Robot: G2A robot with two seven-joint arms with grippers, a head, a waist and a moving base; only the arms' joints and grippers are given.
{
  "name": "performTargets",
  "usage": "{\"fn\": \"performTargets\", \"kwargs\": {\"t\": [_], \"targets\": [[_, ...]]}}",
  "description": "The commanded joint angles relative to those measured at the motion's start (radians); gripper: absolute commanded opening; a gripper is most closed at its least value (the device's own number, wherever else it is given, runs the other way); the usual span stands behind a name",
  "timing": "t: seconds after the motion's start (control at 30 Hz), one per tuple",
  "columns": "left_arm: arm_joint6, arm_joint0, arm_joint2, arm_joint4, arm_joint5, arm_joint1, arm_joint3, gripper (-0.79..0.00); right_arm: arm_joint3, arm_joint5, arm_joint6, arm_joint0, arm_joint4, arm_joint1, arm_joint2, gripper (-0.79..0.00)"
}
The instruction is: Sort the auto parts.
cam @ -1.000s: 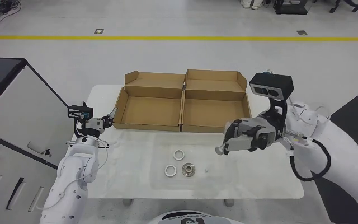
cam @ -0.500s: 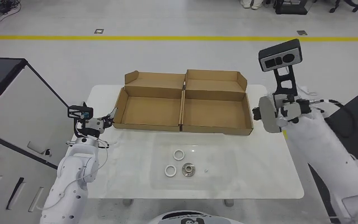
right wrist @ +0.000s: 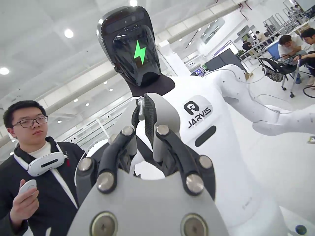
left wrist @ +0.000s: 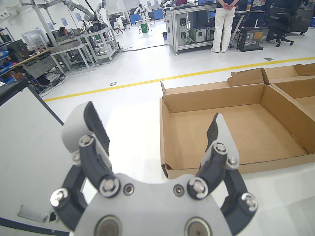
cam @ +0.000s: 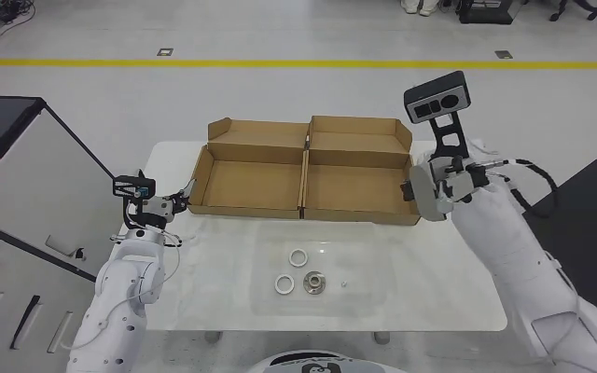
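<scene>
Right gripper [right wrist: 144,106], beside the cardboard boxes' [cam: 305,177] right end, pinches a metal bolt [right wrist: 141,111], likely light, stiff, slippery, best held across its shank. Left gripper [left wrist: 153,124] hangs spread wide at their left end.

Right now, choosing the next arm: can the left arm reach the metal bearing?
Probably yes: the left gripper is open and empty, and nothing tall stands between it and the metal bearing.

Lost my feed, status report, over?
Left gripper open beside left box. Right gripper shut on metal pin, raised. Two white rings, metal hub on table. Both boxes open.
</scene>
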Motion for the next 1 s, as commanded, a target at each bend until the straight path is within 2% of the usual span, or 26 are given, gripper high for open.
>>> {"fn": "performTargets", "kwargs": {"t": [0.0, 0.1, 0.3, 0.53, 0.7, 0.77, 0.97], "targets": [[0.000, 0.000, 0.000, 0.000, 0.000, 0.000, 0.000, 0.000, 0.000, 0.000, 0.000, 0.000, 0.000, 0.000, 0.000, -0.785], [0.000, 0.000, 0.000, 0.000, 0.000, 0.000, 0.000, 0.000, 0.000, 0.000, 0.000, 0.000, 0.000, 0.000, 0.000, -0.785], [0.000, 0.000, 0.000, 0.000, 0.000, 0.000, 0.000, 0.000, -0.025, 0.024, -0.104, -0.003, -0.059, -0.011, 0.002, -0.785], [0.000, 0.000, 0.000, 0.000, 0.000, 0.000, 0.000, 0.000, -0.024, 0.047, -0.229, 0.016, -0.240, -0.020, -0.004, -0.785], [0.000, 0.000, 0.000, 0.000, 0.000, 0.000, 0.000, 0.000, -0.033, 0.061, -0.270, 0.029, -0.304, -0.030, -0.013, -0.785], [0.000, 0.000, 0.000, 0.000, 0.000, 0.000, 0.000, 0.000, -0.035, 0.062, -0.277, 0.031, -0.304, -0.035, -0.018, -0.785], [0.000, 0.000, 0.000, 0.000, 0.000, 0.000, 0.000, 0.000, -0.036, 0.053, -0.219, 0.031, -0.163, -0.060, -0.046, -0.785]]}}
